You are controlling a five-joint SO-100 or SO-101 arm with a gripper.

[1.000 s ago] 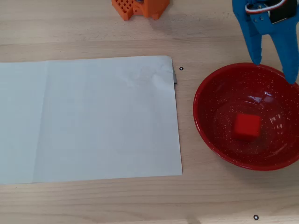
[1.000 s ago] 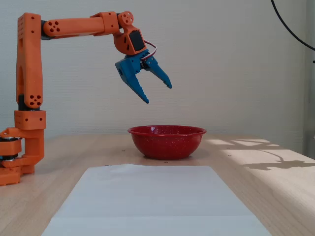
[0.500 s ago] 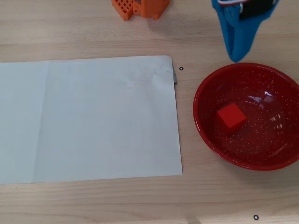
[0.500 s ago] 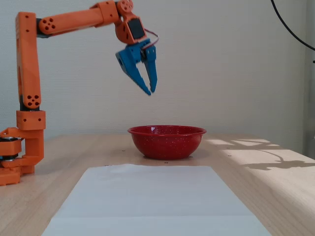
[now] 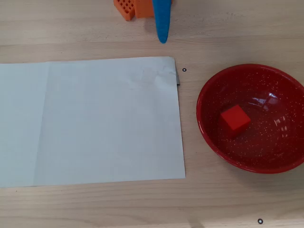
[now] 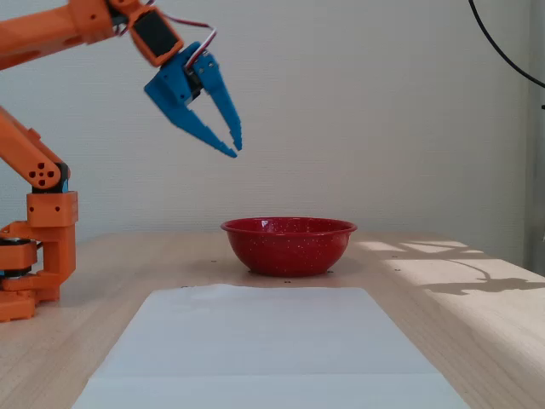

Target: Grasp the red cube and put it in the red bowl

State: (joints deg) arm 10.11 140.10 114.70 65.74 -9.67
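The red cube (image 5: 234,118) lies inside the red bowl (image 5: 209,126), left of the bowl's middle in the overhead view. In the fixed view the red bowl (image 6: 288,245) stands on the table and its wall hides the cube. My blue gripper (image 6: 236,148) hangs high in the air, up and to the left of the bowl, its fingertips close together and holding nothing. In the overhead view only its blue tip (image 5: 162,28) shows at the top edge, far from the bowl.
A large white paper sheet (image 5: 90,121) covers the table left of the bowl. The orange arm and its base (image 6: 38,256) stand at the left of the fixed view. Small black marks (image 5: 184,70) dot the wooden table.
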